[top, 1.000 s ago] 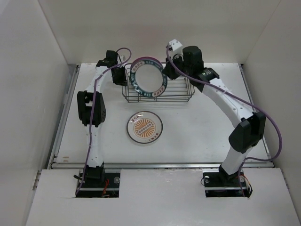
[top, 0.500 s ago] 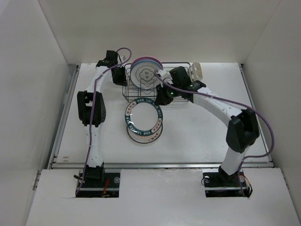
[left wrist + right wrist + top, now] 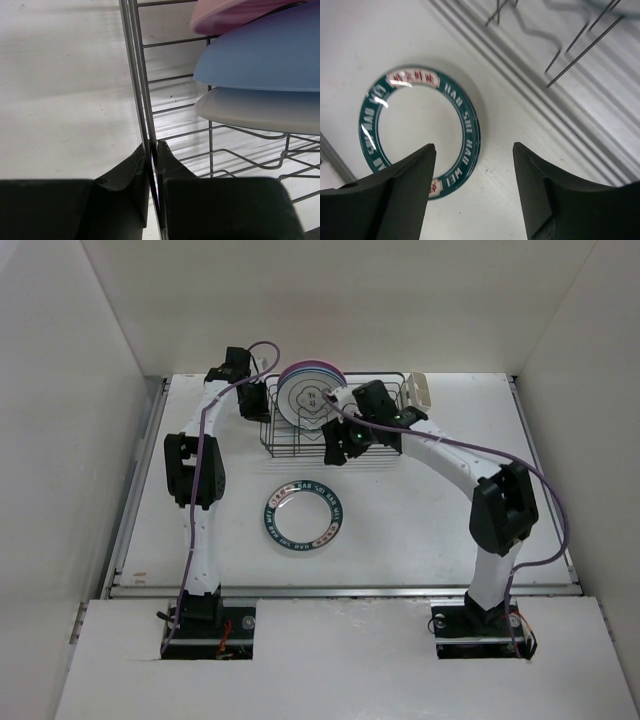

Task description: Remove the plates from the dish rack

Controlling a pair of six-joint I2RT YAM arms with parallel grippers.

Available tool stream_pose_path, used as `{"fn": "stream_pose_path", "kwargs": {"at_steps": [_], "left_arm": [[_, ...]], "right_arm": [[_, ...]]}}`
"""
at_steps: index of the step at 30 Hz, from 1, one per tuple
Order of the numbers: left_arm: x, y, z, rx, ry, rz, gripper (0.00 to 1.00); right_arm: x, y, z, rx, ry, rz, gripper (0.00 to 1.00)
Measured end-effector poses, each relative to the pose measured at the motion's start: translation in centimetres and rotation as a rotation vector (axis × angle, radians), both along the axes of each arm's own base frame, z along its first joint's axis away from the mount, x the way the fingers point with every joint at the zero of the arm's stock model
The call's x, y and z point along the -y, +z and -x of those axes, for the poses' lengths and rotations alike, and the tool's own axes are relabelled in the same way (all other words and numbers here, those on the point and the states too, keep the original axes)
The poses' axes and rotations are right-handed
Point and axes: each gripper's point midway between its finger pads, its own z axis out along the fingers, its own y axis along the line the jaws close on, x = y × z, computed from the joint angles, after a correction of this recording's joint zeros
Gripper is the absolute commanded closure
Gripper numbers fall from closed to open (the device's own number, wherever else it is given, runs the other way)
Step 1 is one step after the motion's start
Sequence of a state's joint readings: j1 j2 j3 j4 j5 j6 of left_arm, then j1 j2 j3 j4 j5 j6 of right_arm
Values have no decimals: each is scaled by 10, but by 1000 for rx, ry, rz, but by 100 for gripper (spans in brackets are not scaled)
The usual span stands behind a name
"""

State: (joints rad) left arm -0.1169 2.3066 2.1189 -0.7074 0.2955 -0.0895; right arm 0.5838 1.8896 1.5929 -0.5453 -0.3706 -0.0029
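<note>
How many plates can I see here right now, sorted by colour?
teal-rimmed plate, flat on the table: 1
white plate with centre motif, standing in the dish rack: 1
blue plate, in the rack: 1
pink plate, in the rack: 1
Total: 4 plates in view.

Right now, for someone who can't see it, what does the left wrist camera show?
The left gripper is shut on the dish rack's wire wall. Inside it, upper right, a pink plate, blue plate and white plate stand together.
</note>
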Motion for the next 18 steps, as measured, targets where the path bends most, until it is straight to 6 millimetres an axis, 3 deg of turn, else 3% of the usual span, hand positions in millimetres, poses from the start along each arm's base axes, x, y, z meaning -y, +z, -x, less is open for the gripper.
{"fn": "stream_pose_path", "kwargs": {"at_steps": [3,7,11,14,18], "left_arm": [[0,0,0,2,-4,-3,100],[0,0,0,3,-7,-7,100],[-1,0,0,4,-10,-11,100],[-1,0,0,4,-10,-13,100],[-1,0,0,7,-14,-20,100]], "right_arm": [[0,44,-26,152,-73,-36,31],[4,103,-81,375,-256,-100,36],[8,139,-145,506,-404,-148,38],[8,134,-189,551,-470,-163,40],[9,81,-221,513,-502,-114,48]]}}
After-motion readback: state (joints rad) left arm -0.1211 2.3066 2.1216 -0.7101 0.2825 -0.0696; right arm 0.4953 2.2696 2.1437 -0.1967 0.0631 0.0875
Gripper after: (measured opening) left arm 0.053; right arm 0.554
